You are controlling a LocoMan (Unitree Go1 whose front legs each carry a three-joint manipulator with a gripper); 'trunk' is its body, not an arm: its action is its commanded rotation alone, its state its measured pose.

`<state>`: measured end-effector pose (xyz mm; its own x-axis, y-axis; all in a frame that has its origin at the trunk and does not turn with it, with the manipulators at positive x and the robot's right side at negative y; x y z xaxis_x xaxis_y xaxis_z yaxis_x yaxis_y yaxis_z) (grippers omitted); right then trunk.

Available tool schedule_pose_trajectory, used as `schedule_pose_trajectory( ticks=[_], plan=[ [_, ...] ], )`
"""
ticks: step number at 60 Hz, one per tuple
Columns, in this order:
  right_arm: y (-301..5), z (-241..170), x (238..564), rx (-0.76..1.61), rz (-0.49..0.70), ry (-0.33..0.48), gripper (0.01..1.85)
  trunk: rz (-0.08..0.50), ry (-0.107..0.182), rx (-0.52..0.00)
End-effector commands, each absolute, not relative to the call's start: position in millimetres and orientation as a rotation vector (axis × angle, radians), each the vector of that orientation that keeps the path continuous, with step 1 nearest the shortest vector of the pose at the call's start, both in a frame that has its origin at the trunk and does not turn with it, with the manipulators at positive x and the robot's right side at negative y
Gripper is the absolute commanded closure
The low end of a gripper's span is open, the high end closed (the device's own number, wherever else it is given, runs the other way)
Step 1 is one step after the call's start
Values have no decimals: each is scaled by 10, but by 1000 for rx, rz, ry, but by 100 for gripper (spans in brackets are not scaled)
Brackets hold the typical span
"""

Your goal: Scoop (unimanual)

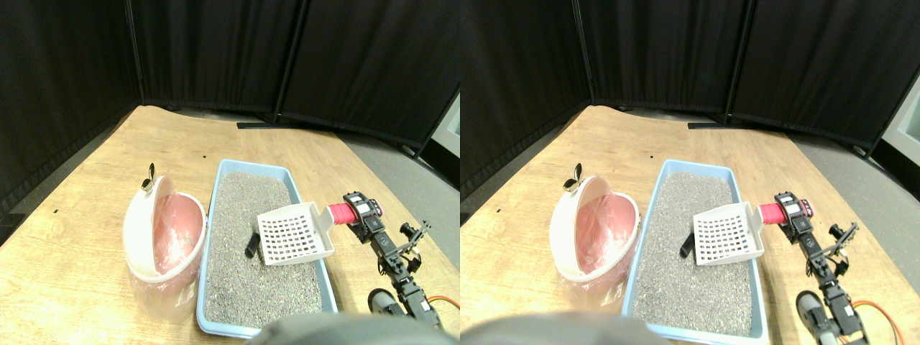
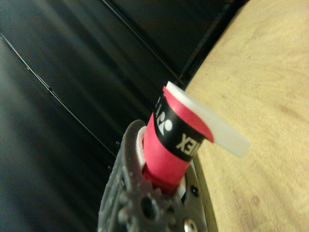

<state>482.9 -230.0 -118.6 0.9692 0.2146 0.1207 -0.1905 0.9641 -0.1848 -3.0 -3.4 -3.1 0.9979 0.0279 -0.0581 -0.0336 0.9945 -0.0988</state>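
A white slotted scoop (image 1: 293, 233) hangs tilted over the right side of the blue litter tray (image 1: 327, 280), which is full of grey litter (image 1: 251, 244). Its handle is wrapped in red (image 1: 341, 213), and my right gripper (image 1: 357, 210) is shut on that handle at the tray's right rim. A small dark lump (image 1: 252, 245) lies on the litter just left of the scoop's edge. In the wrist view the red wrapped handle (image 2: 169, 150) with a black band sits in the dark jaw frame, and the scoop's white edge (image 2: 212, 123) shows beyond it.
A white bin (image 1: 147, 237) with a pink liner (image 1: 176, 230) and open lid stands left of the tray on the wooden table (image 1: 86, 287). Black curtains (image 1: 215, 50) close off the back. Grey floor (image 1: 402, 172) lies past the table's right edge.
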Motion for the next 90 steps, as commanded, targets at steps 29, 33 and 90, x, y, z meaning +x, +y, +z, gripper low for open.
schedule_pose_trajectory(
  ticks=[29, 33, 90],
  plan=[
    [-2190, -793, 4973, -359, 288, -135, 180, 91, 98, -165],
    [-2170, -770, 4994, -401, 282, -126, 180, 94, 95, -168],
    [-1996, -814, 5151, -680, 397, -95, 180, 124, 116, -203]
  ],
)
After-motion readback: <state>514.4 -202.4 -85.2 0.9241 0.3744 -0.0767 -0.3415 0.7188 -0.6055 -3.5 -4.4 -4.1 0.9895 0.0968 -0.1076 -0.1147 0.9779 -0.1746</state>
